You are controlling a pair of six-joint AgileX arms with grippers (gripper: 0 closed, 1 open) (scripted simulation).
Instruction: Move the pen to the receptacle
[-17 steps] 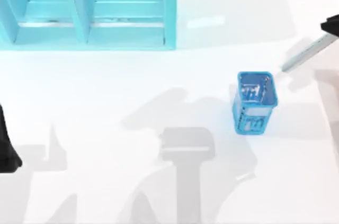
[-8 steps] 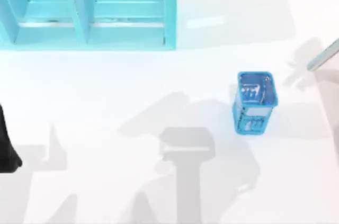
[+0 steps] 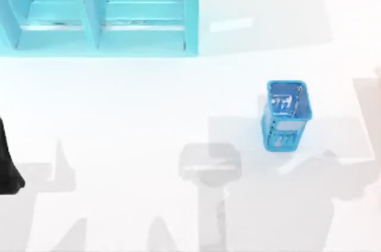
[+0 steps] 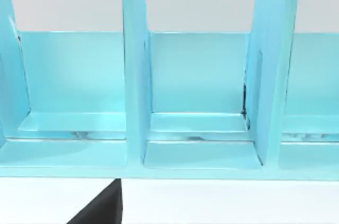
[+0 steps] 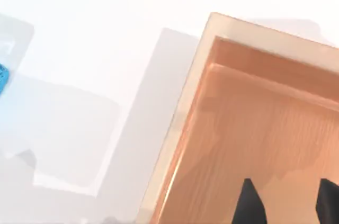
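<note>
- A light blue open shelf unit with upright dividers (image 3: 101,11) stands along the far edge of the white desk (image 3: 149,103), toward the top view's left. In the left wrist view the same light blue shelf (image 4: 201,123) shows its compartments side by side, each with a flat floor and a back wall.
- A small blue mesh cup (image 3: 286,115) stands upright on the desk's right half, well apart from the shelf, with its open mouth upward. A sliver of its blue rim (image 5: 2,78) sits at the edge of the right wrist view.
- A shallow wooden tray with a pale raised rim and an orange-brown floor (image 5: 254,128) lies on the white surface in the right wrist view. A thin sliver of it (image 3: 377,72) touches the top view's right edge, beside the cup but apart from it.
- Grey shadows of the arms fall across the near half of the desk, one of them just beside the cup.
- The right gripper (image 5: 286,203) hangs over the tray's floor. Its two dark fingertips (image 5: 248,205) stand spread with bare wood between them, and nothing can be seen pinched there.
- The pen cannot be located in any of the views.
- The left arm (image 3: 7,162) is parked at the desk's left edge. A dark part of the left gripper (image 4: 100,211) points toward the shelf, and whether it is spread or pressed together cannot be told.
</note>
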